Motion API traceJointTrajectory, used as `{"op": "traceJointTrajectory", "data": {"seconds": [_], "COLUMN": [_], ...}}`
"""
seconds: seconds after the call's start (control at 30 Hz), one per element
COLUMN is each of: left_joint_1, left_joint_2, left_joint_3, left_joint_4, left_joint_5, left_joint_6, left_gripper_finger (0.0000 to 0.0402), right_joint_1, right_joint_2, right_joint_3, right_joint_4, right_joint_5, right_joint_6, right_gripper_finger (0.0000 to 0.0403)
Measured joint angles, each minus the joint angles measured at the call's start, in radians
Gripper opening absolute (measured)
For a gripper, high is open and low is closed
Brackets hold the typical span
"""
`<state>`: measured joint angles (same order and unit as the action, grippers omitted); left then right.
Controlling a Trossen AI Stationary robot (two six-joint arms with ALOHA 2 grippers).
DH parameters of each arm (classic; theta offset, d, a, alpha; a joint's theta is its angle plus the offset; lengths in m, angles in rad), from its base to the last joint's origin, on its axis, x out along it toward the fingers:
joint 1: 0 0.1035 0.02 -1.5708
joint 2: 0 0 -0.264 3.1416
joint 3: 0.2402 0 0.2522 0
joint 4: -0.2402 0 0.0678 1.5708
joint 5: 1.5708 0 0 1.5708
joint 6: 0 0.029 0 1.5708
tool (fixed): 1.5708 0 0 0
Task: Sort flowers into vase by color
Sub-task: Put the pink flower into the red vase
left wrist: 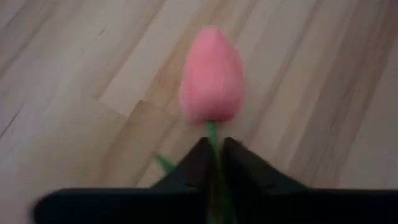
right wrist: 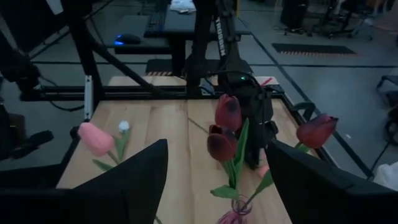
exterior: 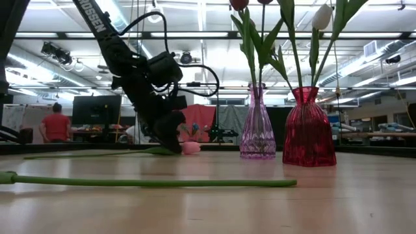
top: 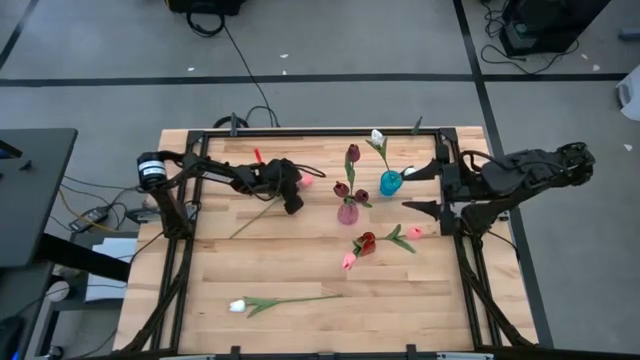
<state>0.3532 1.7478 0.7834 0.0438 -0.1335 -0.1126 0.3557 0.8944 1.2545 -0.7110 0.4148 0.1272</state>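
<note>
My left tool (left wrist: 212, 163) is pinched on the stem of a pink tulip (left wrist: 211, 74) lying flat on the surface (top: 300, 320) toward the far-left corner. My right tool (top: 425, 190) waits with jaws apart at the right edge. I judge the grip sits right under the head, so the long stem could swing, drag or slip out when I lift.

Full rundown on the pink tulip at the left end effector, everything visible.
The pink tulip is artificial-looking: a closed, smooth pink head on a thin green stem with a leaf. It lies flat on the wooden table, left of the vases. The left end effector has its dark fingers closed around the stem just below the head; the long stem trails behind.
</note>
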Motion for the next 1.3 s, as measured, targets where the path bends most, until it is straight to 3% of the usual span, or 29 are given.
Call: {"op": "traceJointTrajectory", "data": {"seconds": [0.07, 0.3, 0.5, 0.63, 0.7, 0.8, 1.07, 1.3], "left_joint_1": [0.002, 0.008, 0.004, -0.013, -0.019, -0.028, -0.060, -0.097], "left_joint_2": [-0.024, -0.301, -0.559, -0.652, -0.660, -0.613, -0.413, -0.277], "left_joint_3": [-0.004, -0.004, 0.075, 0.155, 0.225, 0.370, 0.735, 0.854], "left_joint_4": [-0.018, -0.179, -0.288, -0.145, -0.058, -0.062, -0.023, 0.042], "left_joint_5": [0.025, 0.072, 0.331, 0.420, 0.438, 0.463, 0.461, 0.479], "left_joint_6": [0.009, 0.026, -0.008, -0.072, -0.106, -0.096, 0.040, 0.085], "left_gripper_finger": [0.0019, 0.0011, 0.0010, 0.0011, 0.0011, 0.0011, 0.0011, 0.0012], "right_joint_1": [0.000, 0.000, -0.004, -0.032, -0.052, -0.099, -0.285, -0.395], "right_joint_2": [0.000, -0.001, 0.001, 0.005, 0.012, 0.036, 0.134, 0.196], "right_joint_3": [0.000, 0.000, 0.000, -0.001, -0.001, -0.001, 0.004, 0.006], "right_joint_4": [0.007, 0.036, 0.038, 0.065, 0.108, 0.169, 0.395, 0.593], "right_joint_5": [0.017, 0.016, 0.050, 0.062, 0.054, 0.021, -0.178, -0.320], "right_joint_6": [-0.003, -0.008, -0.034, -0.053, -0.076, -0.118, -0.267, -0.326], "right_gripper_finger": [0.0283, 0.0283, 0.0283, 0.0283, 0.0283, 0.0283, 0.0261, 0.0241]}}
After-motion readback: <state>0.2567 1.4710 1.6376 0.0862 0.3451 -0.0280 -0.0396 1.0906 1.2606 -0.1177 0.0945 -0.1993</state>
